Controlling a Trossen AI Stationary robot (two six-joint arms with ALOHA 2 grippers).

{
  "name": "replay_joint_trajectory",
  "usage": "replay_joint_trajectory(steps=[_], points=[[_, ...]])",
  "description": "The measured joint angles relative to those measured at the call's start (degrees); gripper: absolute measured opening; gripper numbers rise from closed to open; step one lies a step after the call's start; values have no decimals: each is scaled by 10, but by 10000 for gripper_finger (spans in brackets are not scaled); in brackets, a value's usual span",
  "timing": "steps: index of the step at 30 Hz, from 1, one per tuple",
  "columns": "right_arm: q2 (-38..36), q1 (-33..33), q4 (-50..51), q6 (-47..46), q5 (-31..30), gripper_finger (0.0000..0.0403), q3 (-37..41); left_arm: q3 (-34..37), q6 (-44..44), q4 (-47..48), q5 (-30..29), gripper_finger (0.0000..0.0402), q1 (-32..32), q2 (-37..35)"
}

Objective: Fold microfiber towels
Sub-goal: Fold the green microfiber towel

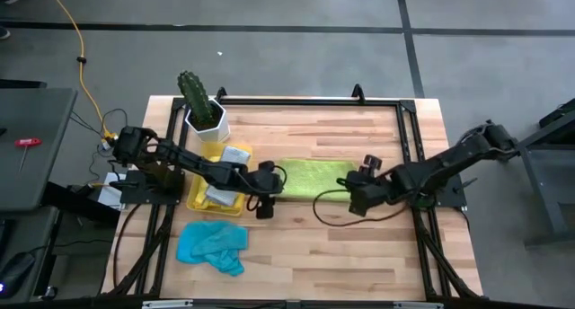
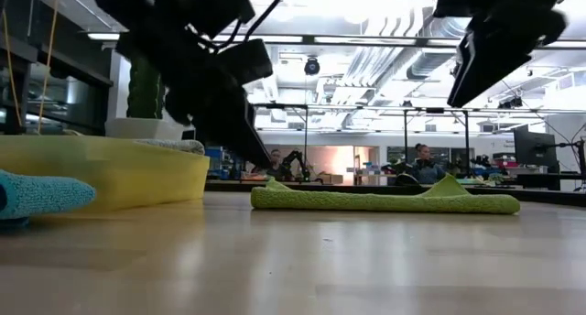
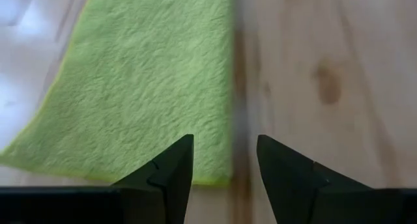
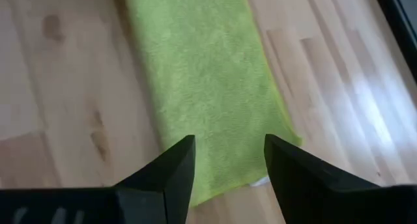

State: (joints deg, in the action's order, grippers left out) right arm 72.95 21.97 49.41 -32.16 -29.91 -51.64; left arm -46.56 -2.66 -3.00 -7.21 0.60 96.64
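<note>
Lying folded into a long strip mid-table on the pale wooden table [image 1: 359, 246]: lime green microfiber towel [image 1: 310, 178]. Hovering over its opposite ends, jaws parted and empty: left gripper [image 3: 223, 175], right gripper [image 4: 228, 168].

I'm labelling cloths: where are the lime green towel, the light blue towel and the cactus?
lime green towel [image 1: 310, 177], high view, middle of its folded strip.
light blue towel [image 1: 211, 245], high view, centre of the crumpled cloth.
cactus [image 1: 193, 95], high view, green stem.
</note>
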Motion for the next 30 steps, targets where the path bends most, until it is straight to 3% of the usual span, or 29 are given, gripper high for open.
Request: replay_joint_trajectory(steps=[4,8,14,23,30], points=[[6,20,-3,-10,-2,177,0,24,5,-34,-13,159,1,1],[9,29,-32,-9,-21,177,9,32,29,-61,17,158,1,12],[4,29,-189,24,15,177,117,33,43,-60,25,158,1,36],[5,20,-344,74,11,177,215,32,54,-60,14,158,5,58],[5,-3,-360,61,22,177,258,31,54,-52,16,158,5,58]])
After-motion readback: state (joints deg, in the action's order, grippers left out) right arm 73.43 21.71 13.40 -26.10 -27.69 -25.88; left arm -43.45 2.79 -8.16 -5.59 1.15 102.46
